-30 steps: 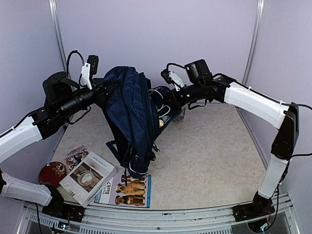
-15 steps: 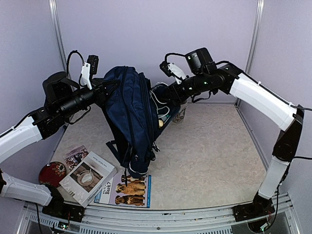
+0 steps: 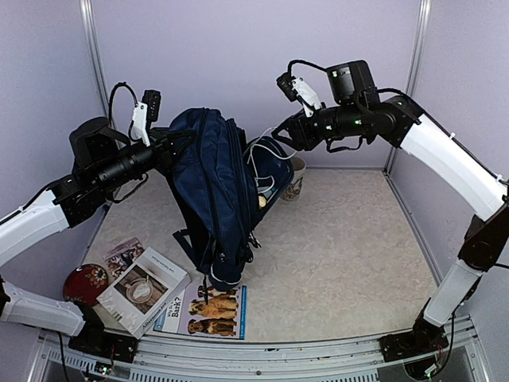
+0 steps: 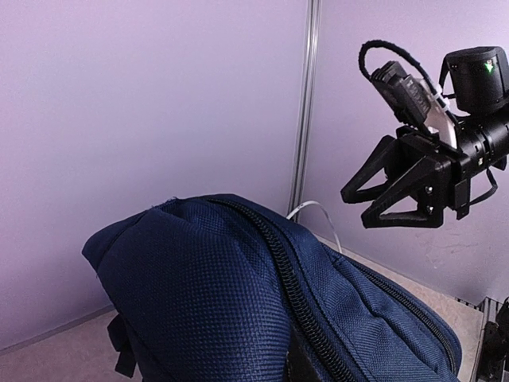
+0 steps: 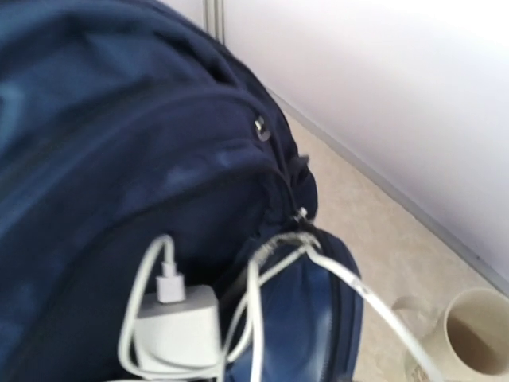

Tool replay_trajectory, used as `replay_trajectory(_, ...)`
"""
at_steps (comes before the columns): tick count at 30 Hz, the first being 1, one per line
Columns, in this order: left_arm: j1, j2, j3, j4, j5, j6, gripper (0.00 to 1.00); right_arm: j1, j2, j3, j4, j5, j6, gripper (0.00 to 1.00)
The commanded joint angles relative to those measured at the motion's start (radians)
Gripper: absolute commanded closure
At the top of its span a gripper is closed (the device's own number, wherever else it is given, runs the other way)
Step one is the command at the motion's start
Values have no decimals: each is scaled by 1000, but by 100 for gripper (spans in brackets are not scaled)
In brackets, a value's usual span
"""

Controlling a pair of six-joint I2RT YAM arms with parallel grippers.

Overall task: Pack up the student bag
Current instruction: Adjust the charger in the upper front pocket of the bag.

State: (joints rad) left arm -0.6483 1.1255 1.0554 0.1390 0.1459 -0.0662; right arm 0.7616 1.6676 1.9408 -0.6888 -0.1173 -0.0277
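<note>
The student bag (image 3: 211, 183) stands upright and sagging at the middle of the table (image 3: 342, 247), its top bunched against the left gripper (image 3: 165, 148). Its lower end reaches down to a dog-cover magazine (image 3: 211, 306) near the front edge. The left gripper's fingers are lost in the navy fabric, so it cannot be told whether they clamp the bag; the left wrist view shows the bag's zippered crown (image 4: 207, 294) directly beneath the camera.

The right gripper (image 3: 277, 135) hangs in the air just beside the bag's upper right side, apart from it. Its jaws are partly open and hold nothing, as the left wrist view confirms (image 4: 354, 209).

Under it, a white charger (image 5: 179, 322) sits at the mouth of an open side pocket, and its white cable (image 3: 258, 155) loops out over the pocket. A cream mug (image 3: 294, 179) stands on the table just behind the bag. At the front left corner lie a white book (image 3: 143, 290) and a red disc (image 3: 86, 280).
</note>
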Motion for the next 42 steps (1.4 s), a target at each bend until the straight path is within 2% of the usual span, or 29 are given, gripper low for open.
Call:
replay_trajectory(1,5,-25,-3,31,-6,26,100,-10,33,38,-16,75,-3,57)
replay_trajectory(6,4,-22,-3,29,-3,26,100,-42,25,81,-1,48,-28,55)
replay_trajectory(9,5,-22,-4,28,-2,26,100,-92,26,83,10,-38,-36,53)
replay_trajectory(11,5,-22,-3,28,-3,26,100,-137,38,85,7,-125,-31,48)
replay_trajectory(15,5,-21,-3,29,-2,26,100,-190,73,85,-8,-218,-59,28)
replay_trajectory(17,5,-21,-3,28,-2,26,100,-204,92,84,-20,-246,-66,28)
replay_trajectory(18,5,-21,-3,28,-1,26,100,-209,101,84,-27,-257,-66,31)
replay_trajectory(21,5,-23,-5,28,-2,30,100,-212,118,75,-50,-290,-73,54)
replay_trajectory(25,6,-22,-5,28,-7,32,100,-212,99,17,-20,-308,-74,53)
replay_trajectory(30,5,-20,-5,28,-2,29,100,-214,112,22,-2,-334,-64,85)
replay_trajectory(34,5,-23,-5,28,-5,31,100,-214,115,25,-4,-333,-70,99)
replay_trajectory(39,5,-20,-5,28,-6,30,100,-201,93,19,19,-371,-9,100)
replay_trajectory(42,5,-17,-5,30,-6,29,100,-125,63,-19,93,-372,31,100)
